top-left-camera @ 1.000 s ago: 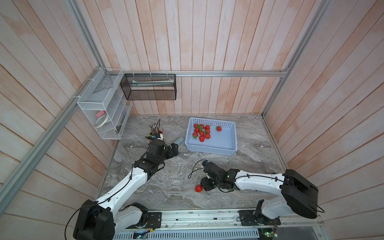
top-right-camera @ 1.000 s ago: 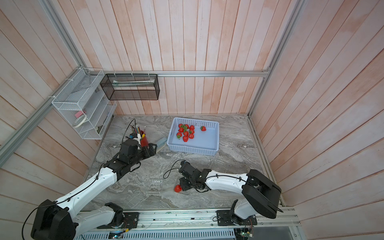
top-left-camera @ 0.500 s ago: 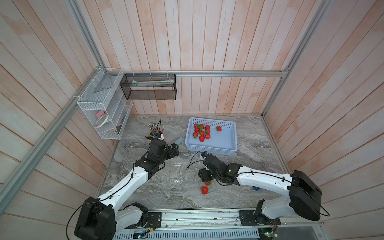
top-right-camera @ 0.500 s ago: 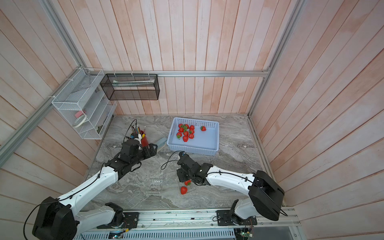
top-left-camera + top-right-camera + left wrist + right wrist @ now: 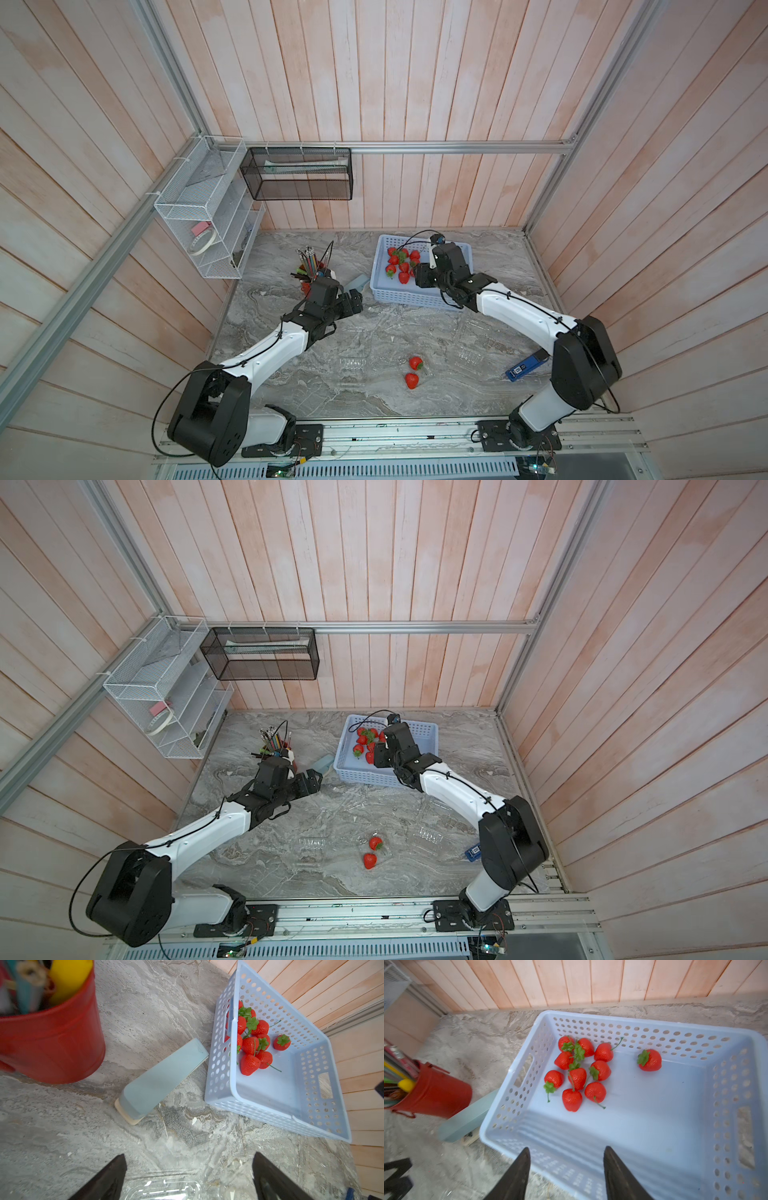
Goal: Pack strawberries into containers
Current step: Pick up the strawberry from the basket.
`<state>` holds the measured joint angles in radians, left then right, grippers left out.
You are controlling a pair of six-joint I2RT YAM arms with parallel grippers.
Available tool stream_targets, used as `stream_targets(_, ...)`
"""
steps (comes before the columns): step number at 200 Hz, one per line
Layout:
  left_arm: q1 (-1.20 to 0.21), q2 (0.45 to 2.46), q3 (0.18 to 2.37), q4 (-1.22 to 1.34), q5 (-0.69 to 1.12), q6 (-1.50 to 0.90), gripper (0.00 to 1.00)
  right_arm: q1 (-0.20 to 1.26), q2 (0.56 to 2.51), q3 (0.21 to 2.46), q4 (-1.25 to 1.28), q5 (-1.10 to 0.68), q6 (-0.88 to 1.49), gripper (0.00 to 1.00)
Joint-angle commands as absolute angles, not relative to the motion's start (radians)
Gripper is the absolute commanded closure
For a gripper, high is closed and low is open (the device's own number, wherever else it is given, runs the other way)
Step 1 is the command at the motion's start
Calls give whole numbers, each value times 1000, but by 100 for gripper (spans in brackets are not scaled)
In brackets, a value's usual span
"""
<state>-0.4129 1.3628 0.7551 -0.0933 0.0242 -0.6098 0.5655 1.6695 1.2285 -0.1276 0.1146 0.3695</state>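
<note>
Strawberries (image 5: 577, 1078) sit in one corner of the light-blue basket (image 5: 654, 1126), nine bunched together and a tenth apart; in both top views the basket is just below mid-frame. Two more berries (image 5: 415, 363) lie lower on the marble table (image 5: 291, 386), inside a faint middle container (image 5: 384, 854) whose edges barely show. An empty left-hand container (image 5: 353, 362) lies to its left and an empty right-hand container (image 5: 471, 353) to its right. The left gripper (image 5: 189, 1154) hovers spread wide, holding nothing, over a clear clamshell (image 5: 164, 1188). The right gripper (image 5: 566, 1148) hangs partly spread and empty over the basket's wall.
</note>
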Motion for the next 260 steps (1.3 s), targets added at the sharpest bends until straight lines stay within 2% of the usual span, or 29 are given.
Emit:
stream_targets(1,-410,1407,812,-48,45,-585,4,526,1782,1327,-160,107,270,43)
stream_targets(49,-411,1459,834,31,118,-579,5,449,2047,1532,-219,44,247,43)
stream_targets(96,-411,1503,875,41,135,-555,5,435,2202,1678,-263,-32,238,43)
stream_targets(128,-411,1530,878,47,140,-559,5,434,2249,1687,-245,-95,257,44)
stream_targets(200,-411,1546,871,45,132,-560,5,431,2334,1723,-238,-73,262,46)
stream_targets(235,-411,1544,880,34,126,-557,5,430,2339,1723,-210,-62,269,51)
stream_targets(260,-410,1536,878,27,124,-563,5,425,2328,1724,-208,-64,272,58)
